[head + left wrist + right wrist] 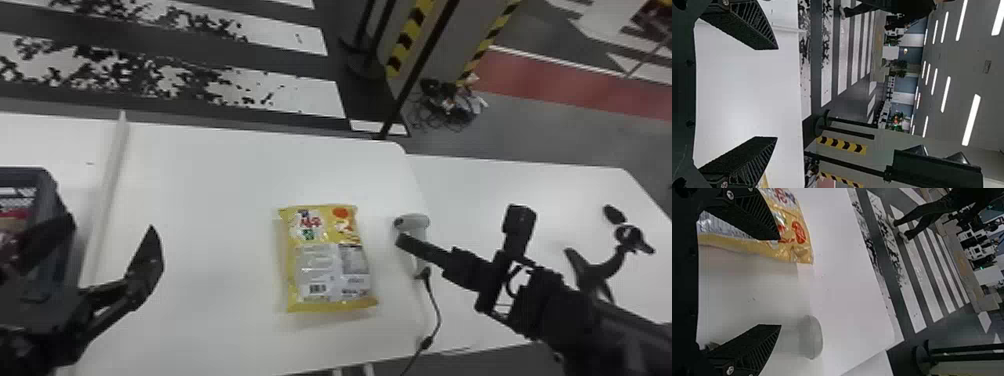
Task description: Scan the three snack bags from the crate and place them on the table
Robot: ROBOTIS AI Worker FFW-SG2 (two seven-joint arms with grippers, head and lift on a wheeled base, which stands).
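Snack bag (327,257) lay beside the scanner (414,220), which my right hand (780,282), fingers apart, might have knocked by closing off-centre.

The left arm (35,345) comes in at the lower left corner, its left tool (111,227) spread wide. The right arm (625,325) slants in from the lower right; its right tool (460,225) is likewise spread, probably pointing forward.

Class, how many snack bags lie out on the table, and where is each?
1: the yellow bag, lying left of the scanner. Something red shows in the crate, partly behind the left gripper; bags may be hidden there.
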